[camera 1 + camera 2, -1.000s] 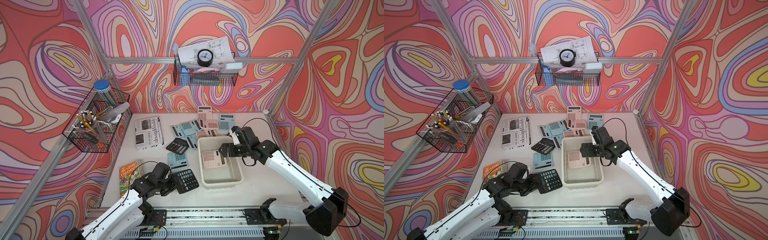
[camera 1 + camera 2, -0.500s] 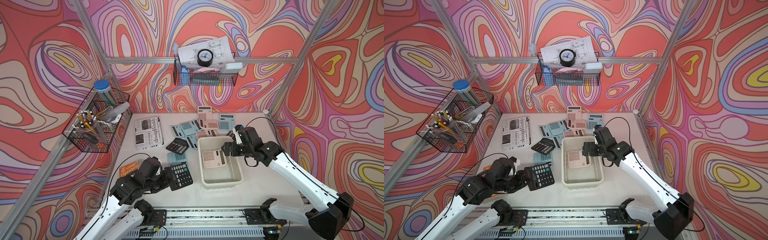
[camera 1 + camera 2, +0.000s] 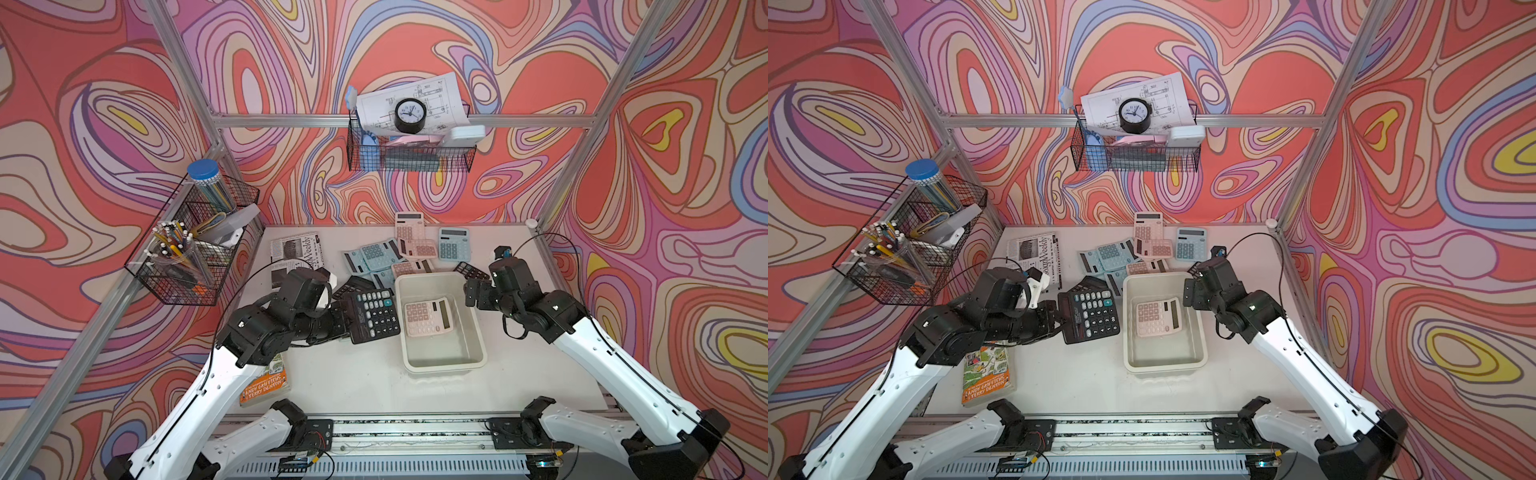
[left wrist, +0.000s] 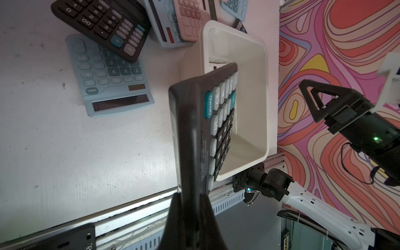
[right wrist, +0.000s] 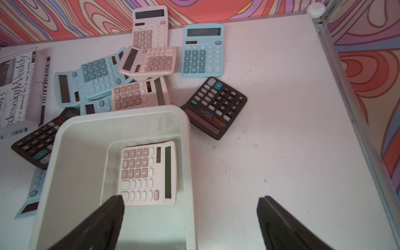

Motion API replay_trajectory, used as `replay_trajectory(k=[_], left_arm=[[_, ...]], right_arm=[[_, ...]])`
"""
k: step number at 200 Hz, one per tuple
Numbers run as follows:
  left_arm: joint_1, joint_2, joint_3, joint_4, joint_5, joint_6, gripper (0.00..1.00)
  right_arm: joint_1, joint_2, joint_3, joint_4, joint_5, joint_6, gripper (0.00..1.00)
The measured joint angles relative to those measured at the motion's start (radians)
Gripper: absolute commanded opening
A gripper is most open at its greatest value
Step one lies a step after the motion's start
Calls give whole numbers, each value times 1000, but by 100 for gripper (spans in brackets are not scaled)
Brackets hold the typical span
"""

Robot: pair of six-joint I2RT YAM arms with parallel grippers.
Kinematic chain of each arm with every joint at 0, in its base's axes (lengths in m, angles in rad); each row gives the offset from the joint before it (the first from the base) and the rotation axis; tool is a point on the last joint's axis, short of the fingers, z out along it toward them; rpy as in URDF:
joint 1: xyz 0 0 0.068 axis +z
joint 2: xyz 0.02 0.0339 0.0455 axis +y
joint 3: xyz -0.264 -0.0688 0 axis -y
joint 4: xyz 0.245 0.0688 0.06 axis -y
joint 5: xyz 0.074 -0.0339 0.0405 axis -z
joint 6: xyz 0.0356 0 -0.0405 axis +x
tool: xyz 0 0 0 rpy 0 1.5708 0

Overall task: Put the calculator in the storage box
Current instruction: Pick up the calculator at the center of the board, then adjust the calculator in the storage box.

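A black calculator (image 3: 374, 316), a flat slab with rounded grey and teal keys, is pinched by its left edge between the left fingers (image 4: 175, 225), which are pressed tight on it. It is held clear of the white, scuffed tabletop (image 3: 353, 374), just left of the box (image 3: 442, 368) and still outside it. In the left wrist view it is seen nearly edge-on.

The box is a cream, smooth plastic tub with rounded corners and a flared rim. A pink calculator (image 5: 147, 173) lies flat in its far half, keys up.

The right fingers (image 5: 108, 216), dark and wedge-shaped, are spread wide and empty. They are set astride the box's right rim, one over the inside and one over the tabletop.

Pale blue and pink calculators (image 5: 121, 73) are heaped beyond the far rim. Another black one (image 5: 216, 106) lies at the far right corner.
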Motion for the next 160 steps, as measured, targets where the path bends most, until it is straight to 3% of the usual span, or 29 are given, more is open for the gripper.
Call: replay_trajectory(k=[90,160], left_arm=[[-176,330,151,84,-14,-6,0],[-209,559,174,141,-56,-39,0]], right_arm=[[-14,63,1,-41,124,39,98],[-125,51,-37,-39,126,36,98]])
